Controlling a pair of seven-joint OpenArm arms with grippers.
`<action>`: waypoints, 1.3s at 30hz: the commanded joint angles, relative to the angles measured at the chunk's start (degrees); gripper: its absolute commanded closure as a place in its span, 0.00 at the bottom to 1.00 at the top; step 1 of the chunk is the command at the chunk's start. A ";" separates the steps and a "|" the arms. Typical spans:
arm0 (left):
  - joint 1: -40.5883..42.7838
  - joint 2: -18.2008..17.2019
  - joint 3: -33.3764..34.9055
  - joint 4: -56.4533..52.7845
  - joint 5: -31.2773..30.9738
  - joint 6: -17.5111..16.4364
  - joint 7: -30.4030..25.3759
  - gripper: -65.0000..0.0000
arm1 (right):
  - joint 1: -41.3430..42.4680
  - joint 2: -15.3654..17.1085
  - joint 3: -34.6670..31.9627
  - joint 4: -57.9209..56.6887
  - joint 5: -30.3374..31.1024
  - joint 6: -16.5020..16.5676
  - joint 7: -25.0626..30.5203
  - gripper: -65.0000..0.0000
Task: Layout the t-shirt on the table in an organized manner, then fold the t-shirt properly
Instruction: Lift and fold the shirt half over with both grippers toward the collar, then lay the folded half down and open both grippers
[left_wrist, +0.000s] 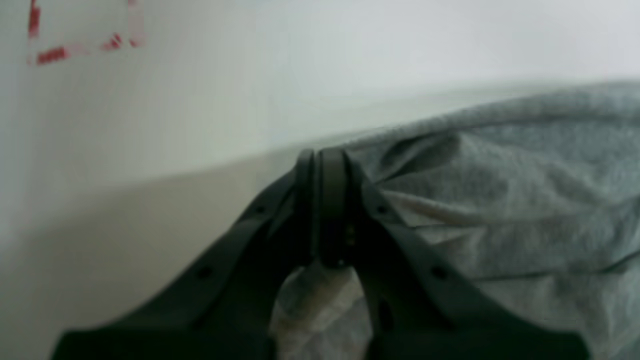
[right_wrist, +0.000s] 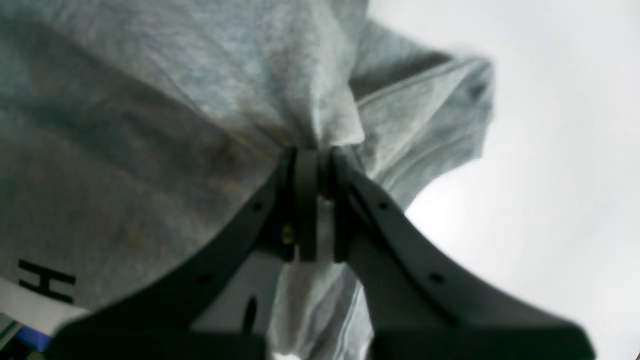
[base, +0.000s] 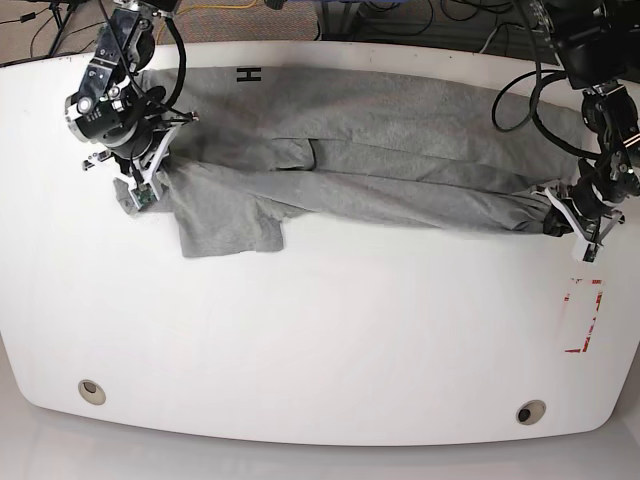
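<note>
The surface (base: 320, 340) is wide, white and smooth, with curved edges. Two round grommet holes (base: 91, 391) sit near its front edge, one toward each corner, and a red-outlined rectangle (base: 583, 315) is marked near the base view's right side. Behind the far edge, cables (base: 420, 25) trail over a dark floor.

The shirt (base: 380, 150), heather grey, lies stretched across the far half of the surface, bunched into long folds along its length. A short sleeve (base: 230, 215) spreads flat toward the front, and a black letter H (base: 248, 74) shows at the far edge.

The right arm (base: 130, 60) reaches down from the far corner on the base view's left. The right gripper (right_wrist: 312, 155) has its jaws closed on a pinched bunch of shirt fabric beside a sleeve hem.

The left arm (base: 600, 90) comes down on the base view's right. The left gripper (left_wrist: 322, 157) has its jaws shut tight on the shirt's other end, just above the red rectangle, with cloth showing between the fingers (left_wrist: 332, 200).
</note>
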 joint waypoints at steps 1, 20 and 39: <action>-0.31 -1.25 -0.21 0.99 -0.71 0.05 -1.15 0.99 | 0.28 0.05 0.26 -0.07 -0.18 -0.10 0.71 0.95; -0.31 -2.74 2.95 3.98 -0.97 0.05 -0.88 0.32 | 0.28 0.05 0.35 3.45 0.26 -0.10 0.71 0.39; -0.14 0.95 2.07 4.95 -0.62 0.05 -0.88 0.60 | 8.63 -2.50 -0.09 -2.88 6.85 -0.10 4.31 0.64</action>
